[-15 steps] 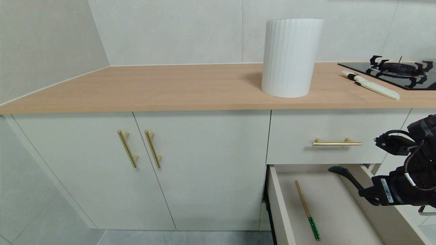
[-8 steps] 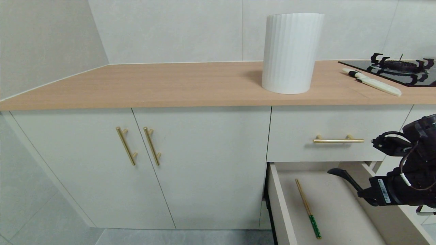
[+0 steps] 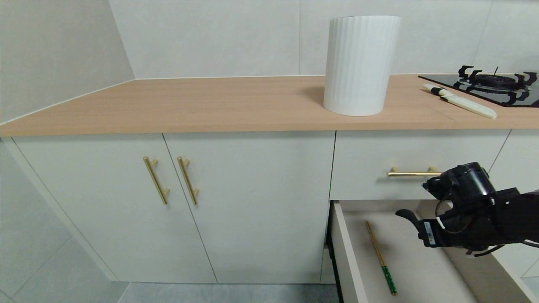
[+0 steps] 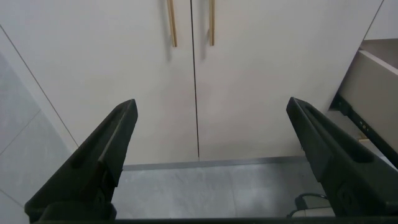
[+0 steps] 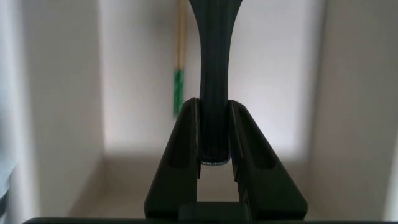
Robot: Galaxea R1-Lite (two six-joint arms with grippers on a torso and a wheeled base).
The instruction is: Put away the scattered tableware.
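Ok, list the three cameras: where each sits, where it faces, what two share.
Head: on the robot's head, facing forward and down at countertop, cabinet doors and open drawer; right gripper with dark utensil shows.
Left wrist: on the left arm, facing cabinet doors and floor; open left gripper shows.
Right wrist: on the right arm, looking into the drawer; right gripper clamps the dark utensil.
Shared: head and right wrist both show the chopsticks in the drawer.

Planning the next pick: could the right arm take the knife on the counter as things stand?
Probably not yet: the right hand is shut on a dark utensil over the open drawer. The knife itself lies uncovered.
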